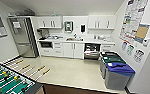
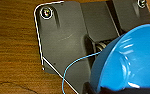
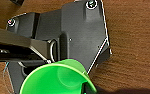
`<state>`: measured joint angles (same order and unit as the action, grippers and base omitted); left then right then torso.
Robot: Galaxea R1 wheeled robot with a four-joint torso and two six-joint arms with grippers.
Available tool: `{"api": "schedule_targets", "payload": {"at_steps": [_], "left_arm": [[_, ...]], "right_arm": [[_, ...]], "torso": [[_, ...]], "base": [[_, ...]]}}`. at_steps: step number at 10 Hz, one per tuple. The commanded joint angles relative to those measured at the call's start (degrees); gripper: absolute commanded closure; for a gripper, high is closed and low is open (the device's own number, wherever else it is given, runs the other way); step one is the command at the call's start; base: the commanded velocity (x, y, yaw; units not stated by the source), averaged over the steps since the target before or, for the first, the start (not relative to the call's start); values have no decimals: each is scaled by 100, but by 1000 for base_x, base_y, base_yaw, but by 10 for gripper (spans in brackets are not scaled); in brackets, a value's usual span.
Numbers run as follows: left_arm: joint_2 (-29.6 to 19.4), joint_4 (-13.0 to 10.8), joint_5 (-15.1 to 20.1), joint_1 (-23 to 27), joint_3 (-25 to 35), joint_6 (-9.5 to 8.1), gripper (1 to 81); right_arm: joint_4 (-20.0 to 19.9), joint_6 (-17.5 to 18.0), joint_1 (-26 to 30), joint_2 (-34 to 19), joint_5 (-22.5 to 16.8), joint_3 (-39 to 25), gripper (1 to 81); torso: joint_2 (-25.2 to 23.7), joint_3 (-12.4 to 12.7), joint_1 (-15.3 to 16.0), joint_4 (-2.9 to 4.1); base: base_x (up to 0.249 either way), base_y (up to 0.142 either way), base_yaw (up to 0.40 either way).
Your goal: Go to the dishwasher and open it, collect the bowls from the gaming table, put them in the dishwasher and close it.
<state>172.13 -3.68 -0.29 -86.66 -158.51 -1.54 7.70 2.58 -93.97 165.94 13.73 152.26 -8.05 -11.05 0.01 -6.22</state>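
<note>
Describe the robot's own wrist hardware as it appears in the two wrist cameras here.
Both wrist views show a wide matte black plate with rounded corners, a pale edge line and round silvery fittings at its corners. By the left one, a thin blue cable loops out. The right one has a dark jointed bar alongside and a metal ring near its middle.

Head cam high, facing kitchenette w/ dishwasher (image 1: 92,51), both wrist cams close over wood surface (image 2: 13,50)

bowls: 1 blue (image 2: 126,62), 1 green (image 3: 57,78) | dishwasher x1 (image 1: 92,51) | fridge x1 (image 1: 23,36)
</note>
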Motion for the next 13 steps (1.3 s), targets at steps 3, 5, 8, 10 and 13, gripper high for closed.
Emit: {"api": "schedule_targets", "payload": {"at_steps": [3, 5, 8, 10, 13], "left_arm": [[-29, -54, 319, 224, -22, 13, 811], [-20, -45, 319, 224, -13, 13, 811], [-20, -45, 319, 224, -13, 13, 811], [-12, -45, 311, 224, -22, 13, 811], [-20, -45, 319, 224, -22, 13, 811]], "right_arm": [[12, -4, 180, -76, -265, 4, 811], [12, -4, 180, -76, -265, 4, 811], [12, -4, 180, -76, -265, 4, 811], [12, -4, 171, -76, -265, 4, 811], [12, -4, 180, -75, -265, 4, 811]], "torso": [[0, 0, -1, 0], [0, 0, 0, 0], [0, 0, 0, 0], [0, 0, -1, 0], [2, 0, 2, 0]], "base": [[169, -83, 0], [169, -83, 0], [169, -83, 0], [169, -83, 0], [148, -76, 0]]}}
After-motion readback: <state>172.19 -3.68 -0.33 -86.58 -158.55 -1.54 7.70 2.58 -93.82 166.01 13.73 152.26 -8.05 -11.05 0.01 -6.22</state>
